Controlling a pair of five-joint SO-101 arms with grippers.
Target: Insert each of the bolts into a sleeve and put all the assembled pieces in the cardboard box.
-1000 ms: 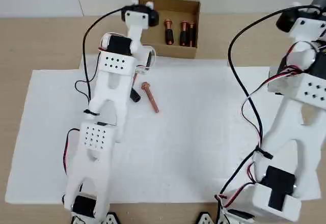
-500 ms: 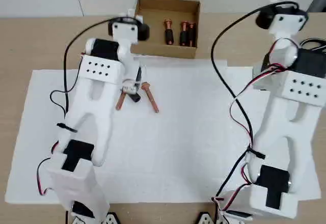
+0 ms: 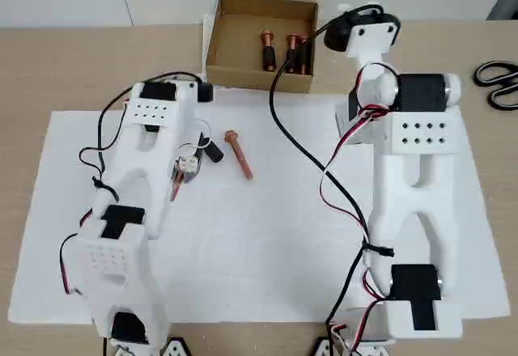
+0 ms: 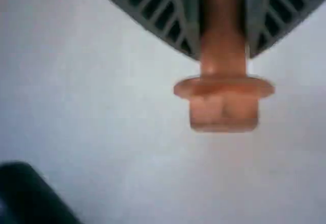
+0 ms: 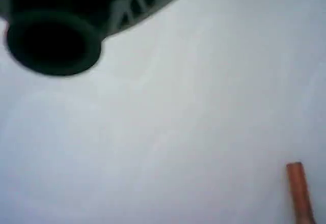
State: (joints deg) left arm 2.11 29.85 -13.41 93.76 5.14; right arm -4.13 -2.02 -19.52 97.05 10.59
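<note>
My left gripper (image 4: 224, 40) is shut on the shank of a copper bolt (image 4: 223, 102), whose hex head sticks out beyond the fingers. In the high view this gripper (image 3: 185, 170) hangs over the left part of the white mat, the bolt (image 3: 176, 186) slanting out below it. A black sleeve (image 3: 214, 153) and a loose copper bolt (image 3: 239, 154) lie just beside it. My right gripper (image 5: 71, 10) holds a black sleeve (image 5: 52, 43), open end facing the camera. The cardboard box (image 3: 235, 44) at the back holds three assembled pieces (image 3: 286, 52).
The white mat (image 3: 291, 235) covers the middle of the wooden table. Black scissors (image 3: 498, 74) lie at the far right. The right arm (image 3: 413, 129) stands over the mat's right part, near the box's right corner. The tip of the loose bolt (image 5: 299, 191) lies on the mat.
The left arm has drawn back from the box toward the near side, with the bolt in its gripper. The right arm has swung left from the table's right edge over the mat.
</note>
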